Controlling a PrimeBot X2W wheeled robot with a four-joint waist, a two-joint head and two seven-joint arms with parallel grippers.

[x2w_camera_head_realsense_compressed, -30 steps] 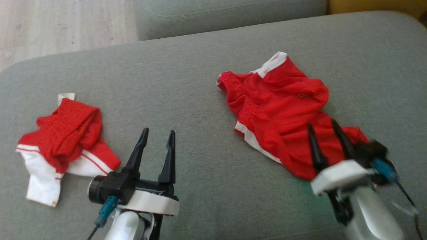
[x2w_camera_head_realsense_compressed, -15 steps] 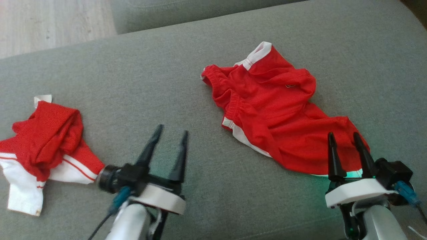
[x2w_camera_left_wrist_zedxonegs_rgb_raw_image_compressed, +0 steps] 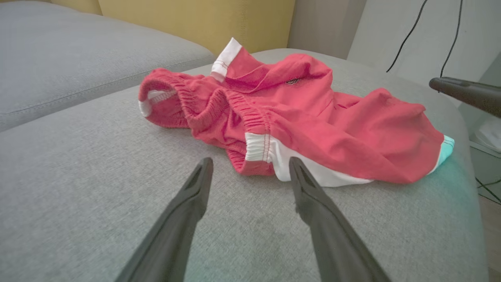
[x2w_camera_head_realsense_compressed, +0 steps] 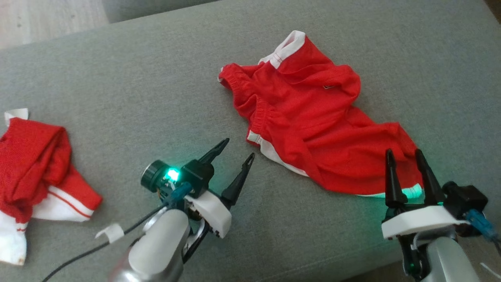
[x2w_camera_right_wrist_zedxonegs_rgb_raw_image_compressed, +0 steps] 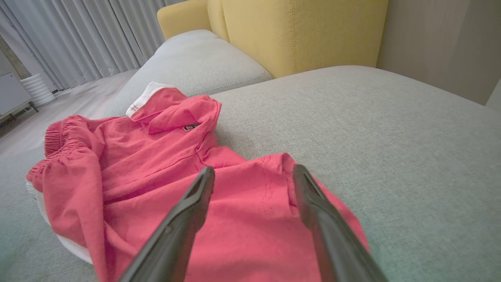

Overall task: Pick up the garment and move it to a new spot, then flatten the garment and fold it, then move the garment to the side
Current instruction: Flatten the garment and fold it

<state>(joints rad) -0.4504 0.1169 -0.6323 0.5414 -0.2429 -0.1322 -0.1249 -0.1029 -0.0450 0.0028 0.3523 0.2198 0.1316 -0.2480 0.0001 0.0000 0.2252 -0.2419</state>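
The other garment lies bunched at the left end of the sofa, well apart from the action. The whole view has shifted since a second ago, so we're not counting that as anything moving.

What really changed is the left end effector. It was pointing straight up the view, and now it's swung round to aim at the shorts. Its jaws are wide and empty, with the tips just short of the white side stripe by the waistband.

The shorts sit crumpled right of centre, with nothing gripping them. The right end effector is spread wide too and holds nothing, tips past the near hem, over the red leg. So we reckon both are lining up for the first pick, and nothing's lifted yet.

As for room, there's plenty of bare sofa between the two garments, which looks like the obvious new spot. Watch the right side though: the hem is near the sofa's front edge, with floor beyond.
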